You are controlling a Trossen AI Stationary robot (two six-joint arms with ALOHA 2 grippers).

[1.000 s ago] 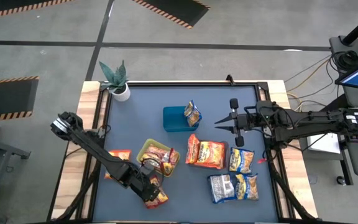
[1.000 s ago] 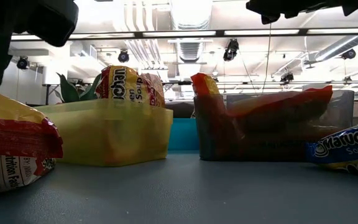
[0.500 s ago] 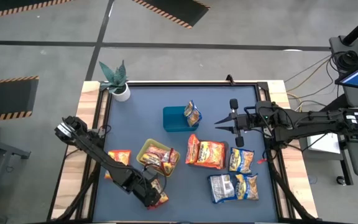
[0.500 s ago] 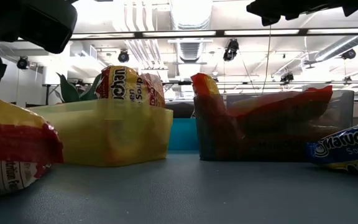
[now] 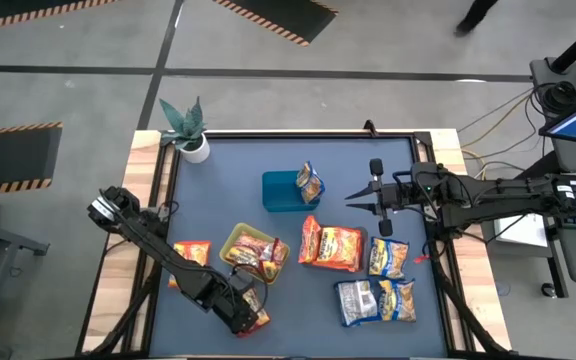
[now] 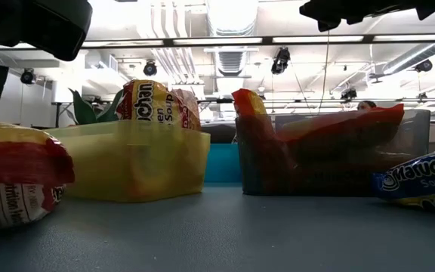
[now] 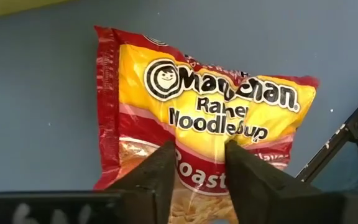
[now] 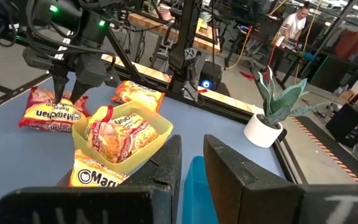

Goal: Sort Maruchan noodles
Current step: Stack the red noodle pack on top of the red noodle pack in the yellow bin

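A red and yellow Maruchan noodle packet (image 7: pixel 197 106) lies face up near the table's front left (image 5: pixel 255 317). My left gripper (image 7: pixel 201 171) stands on it, pointing steeply down, shut on its wrapper. More packets stand in a yellow-green tray (image 5: pixel 236 240), lean in a blue tray (image 5: pixel 280 192) and fill a dark tray (image 5: pixel 330 245). Loose packets lie at the left (image 5: pixel 190 252) and the right (image 5: pixel 388 258). My right gripper (image 5: pixel 351 197) hovers level above the table's right half, slightly open and holding nothing. My left gripper pinches the packet's printed top face (image 7: pixel 202 163) between its two fingers, at mid-width in the half nearer the arm. The fingers (image 7: pixel 160 177) come from above, slanting steeply down. The packet lies flat on the table (image 6: pixel 13 181).
A potted plant (image 5: pixel 188 130) stands at the far left corner. Blue-and-yellow packets and a pale one (image 5: pixel 376 300) lie at the near right. Bare table surface (image 5: pixel 228 180) lies between the plant and the trays. A person shows in the room beyond (image 8: pixel 294 22).
My left gripper has sunk a little toward the table's near edge onto the red and yellow packet. In the low view the packet's rounded top has been pressed flatter and its shape has shifted slightly. My right arm has kept still.
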